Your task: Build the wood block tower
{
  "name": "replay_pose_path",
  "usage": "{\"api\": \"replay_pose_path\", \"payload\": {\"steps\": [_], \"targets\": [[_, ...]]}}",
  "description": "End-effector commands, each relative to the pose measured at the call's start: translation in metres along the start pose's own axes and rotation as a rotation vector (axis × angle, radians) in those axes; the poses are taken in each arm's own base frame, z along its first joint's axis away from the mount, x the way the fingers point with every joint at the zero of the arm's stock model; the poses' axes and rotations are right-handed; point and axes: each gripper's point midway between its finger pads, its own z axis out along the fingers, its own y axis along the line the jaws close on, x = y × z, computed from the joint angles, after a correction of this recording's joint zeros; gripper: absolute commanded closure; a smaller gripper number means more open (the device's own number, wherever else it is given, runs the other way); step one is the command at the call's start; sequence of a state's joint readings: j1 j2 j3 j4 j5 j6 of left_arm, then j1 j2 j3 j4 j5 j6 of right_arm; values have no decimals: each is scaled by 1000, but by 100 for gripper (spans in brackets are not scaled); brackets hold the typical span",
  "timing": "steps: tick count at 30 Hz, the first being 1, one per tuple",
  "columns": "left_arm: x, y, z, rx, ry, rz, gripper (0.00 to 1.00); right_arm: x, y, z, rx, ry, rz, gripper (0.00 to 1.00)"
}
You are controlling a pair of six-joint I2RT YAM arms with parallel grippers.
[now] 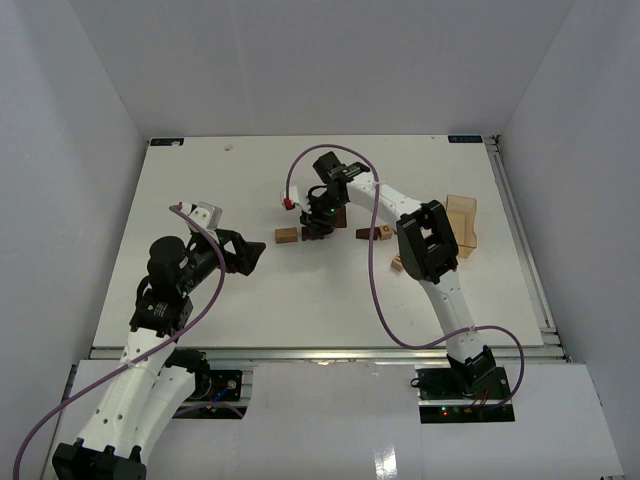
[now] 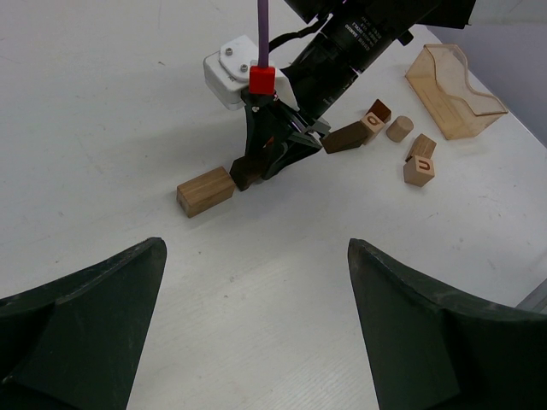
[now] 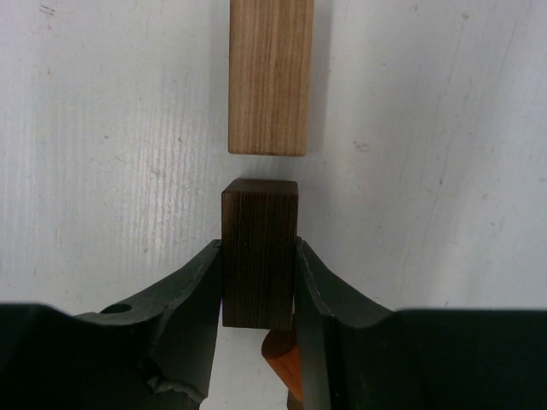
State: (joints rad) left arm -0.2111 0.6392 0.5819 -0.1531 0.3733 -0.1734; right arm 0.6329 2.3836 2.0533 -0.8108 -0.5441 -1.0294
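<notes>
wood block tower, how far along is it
Done: nothing stacked yet; the tan rectangular wooden block lies flat, alone. In hand: the right gripper clamps a dark brown wooden block, a gap short of the tan one's end. To do: scattered small wooden blocks lie loose; the left gripper is open, empty.

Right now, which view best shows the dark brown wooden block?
Right wrist: the dark brown wooden block sits centre frame, clamped in the right hand, a gap from the tan wooden block. Left wrist shows a small dark end; top view mostly hides it.
</notes>
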Motion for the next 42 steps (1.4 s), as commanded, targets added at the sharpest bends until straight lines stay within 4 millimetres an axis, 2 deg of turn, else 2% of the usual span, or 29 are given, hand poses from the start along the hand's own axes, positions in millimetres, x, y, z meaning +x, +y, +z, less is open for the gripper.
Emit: {"api": "replay_pose_path", "payload": {"steps": [1,7,19,23,25,30,36,39,41,42], "targets": [[-4,-1,-1,5,-21,14,2,1,7,6,-18,14,-7,63],[-5,-1,-2,4,-21,14,2,5,6,7,-9,27,5,57],[-4,-1,-2,4,-20,15,2,-1,-1,6,11,14,17,42],[-4,0,-2,2,-19,14,2,-7,-3,2,22,0,30,35],[-4,-1,-2,4,-20,14,2,-18,-6,-3,36,-23,31,31],[-4,-1,-2,6,-23,17,2,-58,-18,-41,112,-108,47,24],[-7,-3,-2,15,-33,18,2,-89,-22,-91,189,-194,94,23],[-6,-6,-1,35,-37,13,2,-96,-11,-119,209,-245,156,25],[-4,-11,2,66,-37,4,2,-93,-1,-134,200,-278,186,27],[-2,-15,3,95,-29,-2,2,-90,12,-143,191,-288,199,29]]}}
